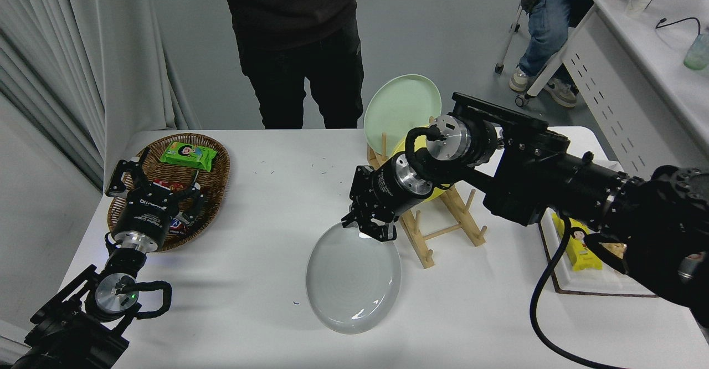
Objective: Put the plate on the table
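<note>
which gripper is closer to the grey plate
Right. The right gripper is at the grey plate's far rim, fingers closed on its edge. The left gripper is parked far off at the table's left side, over the wicker basket.

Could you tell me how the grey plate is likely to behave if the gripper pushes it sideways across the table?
The plate looks rigid and glossy, still held tilted above the smooth white table; once laid flat, it would probably slide rather than tip or roll. Its shallow rim gives little to push against, so the right gripper, now at its far edge, might ride over it. It may chip against the wooden rack.
</note>
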Robot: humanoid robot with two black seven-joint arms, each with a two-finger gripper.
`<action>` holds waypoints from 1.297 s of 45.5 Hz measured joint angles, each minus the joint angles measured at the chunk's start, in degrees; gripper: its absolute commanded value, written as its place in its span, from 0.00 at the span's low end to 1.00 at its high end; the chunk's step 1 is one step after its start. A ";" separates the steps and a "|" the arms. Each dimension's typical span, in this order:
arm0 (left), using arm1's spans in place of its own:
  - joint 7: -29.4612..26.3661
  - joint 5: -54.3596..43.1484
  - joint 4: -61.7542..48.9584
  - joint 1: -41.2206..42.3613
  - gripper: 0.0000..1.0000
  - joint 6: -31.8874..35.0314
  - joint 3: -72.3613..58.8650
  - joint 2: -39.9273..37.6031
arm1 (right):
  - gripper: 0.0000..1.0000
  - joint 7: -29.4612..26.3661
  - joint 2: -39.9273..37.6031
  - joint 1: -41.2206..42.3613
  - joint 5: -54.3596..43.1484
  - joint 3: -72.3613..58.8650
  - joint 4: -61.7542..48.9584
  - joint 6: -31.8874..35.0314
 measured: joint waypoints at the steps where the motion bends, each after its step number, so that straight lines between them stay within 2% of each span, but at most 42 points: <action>1: 0.00 0.00 0.00 0.00 0.98 0.00 0.00 0.00 | 0.00 0.00 0.04 -0.06 -0.11 0.04 -0.40 -0.48; 20: 0.08 0.00 0.00 -0.02 0.98 0.00 0.03 0.00 | 0.00 -0.02 0.47 0.31 -1.52 3.11 -5.80 -5.39; 59: 0.10 0.00 0.00 -0.05 0.98 -0.02 0.05 0.00 | 0.00 -0.02 0.52 -3.09 -1.64 4.11 1.17 -3.74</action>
